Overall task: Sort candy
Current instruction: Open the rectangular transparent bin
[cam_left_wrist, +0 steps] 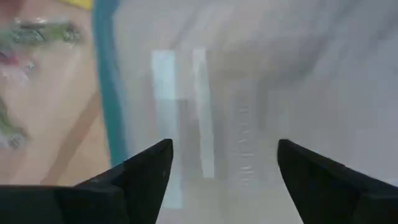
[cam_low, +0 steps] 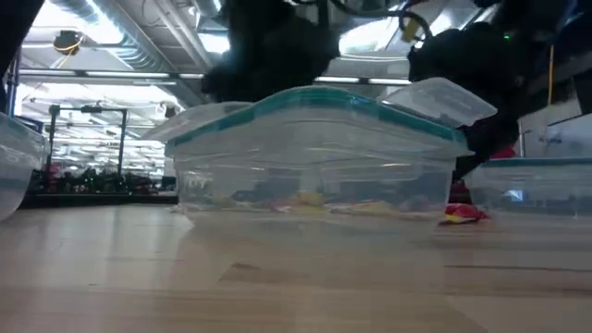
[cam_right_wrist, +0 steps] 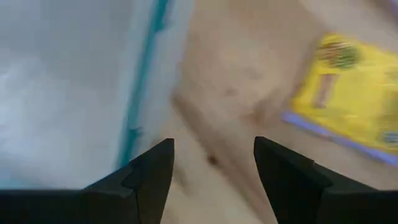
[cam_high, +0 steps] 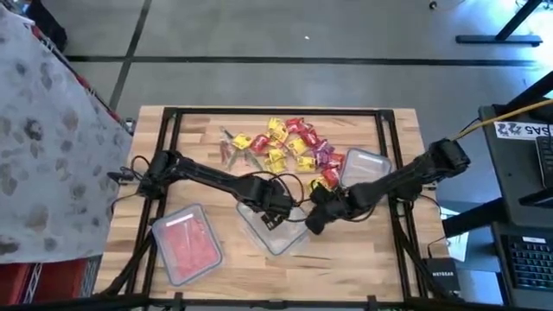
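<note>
A: Starting at the left, what lies there?

B: A clear container holding red pieces, near the front left corner of the wooden table. Next to the right, the left gripper sits over the middle container, its fingers spread apart with nothing between them. The left wrist view shows that container's teal rim and clear plastic past the fingers.

A: And the candy itself?

B: The candy is a loose heap of small shiny wrapped pieces, mostly yellow and red, a few purple, with some greenish and pink ones at its left edge. It lies on the table toward the back, beyond both grippers and apart from them.

A: Further right?

B: The right gripper is just beside the middle container's right edge, released, gripping nothing. Its wrist view shows a yellow wrapped piece on the bare wood ahead, clear of the fingers. A third clear container stands to the right of the heap, touching its nearest pieces.

A: The low view?

B: The middle container fills it; a red piece lies at its right.
</note>
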You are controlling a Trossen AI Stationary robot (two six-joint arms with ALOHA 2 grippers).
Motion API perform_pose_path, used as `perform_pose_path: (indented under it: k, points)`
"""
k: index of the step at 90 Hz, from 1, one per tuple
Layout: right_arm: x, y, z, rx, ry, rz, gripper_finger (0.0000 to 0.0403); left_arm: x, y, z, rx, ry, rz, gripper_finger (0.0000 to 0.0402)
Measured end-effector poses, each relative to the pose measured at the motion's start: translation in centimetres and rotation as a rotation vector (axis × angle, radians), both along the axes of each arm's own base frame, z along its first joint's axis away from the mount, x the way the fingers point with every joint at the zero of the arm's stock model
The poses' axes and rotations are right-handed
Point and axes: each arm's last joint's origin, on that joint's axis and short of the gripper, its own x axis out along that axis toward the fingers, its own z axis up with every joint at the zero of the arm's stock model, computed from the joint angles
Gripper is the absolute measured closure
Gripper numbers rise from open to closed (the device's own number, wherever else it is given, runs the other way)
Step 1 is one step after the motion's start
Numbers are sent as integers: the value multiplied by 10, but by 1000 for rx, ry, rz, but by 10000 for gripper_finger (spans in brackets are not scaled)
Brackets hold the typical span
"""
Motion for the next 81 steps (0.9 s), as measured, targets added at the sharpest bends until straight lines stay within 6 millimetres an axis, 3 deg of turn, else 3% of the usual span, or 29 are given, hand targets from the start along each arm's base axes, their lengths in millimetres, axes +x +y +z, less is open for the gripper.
perform_pose_path:
  k: [12,28,44,54,63,81]
  points:
    - [12,22,-6,119,-98,106,194,-1,5,-9,-29,14,-28,128]
    - [23,60,-6,264,-285,277,194,15,8,-3,-23,-99,-115,128]
    - [7,73,-7,211,-228,342,194,21,8,11,-11,-126,-159,128]
    - [-5,70,7,127,-217,289,194,23,5,21,-14,-131,-170,128]
    - [-16,54,9,40,-125,161,194,20,0,28,-30,-128,-145,128]
    - [-25,4,10,-66,60,-136,194,13,5,10,-107,-24,-75,128]
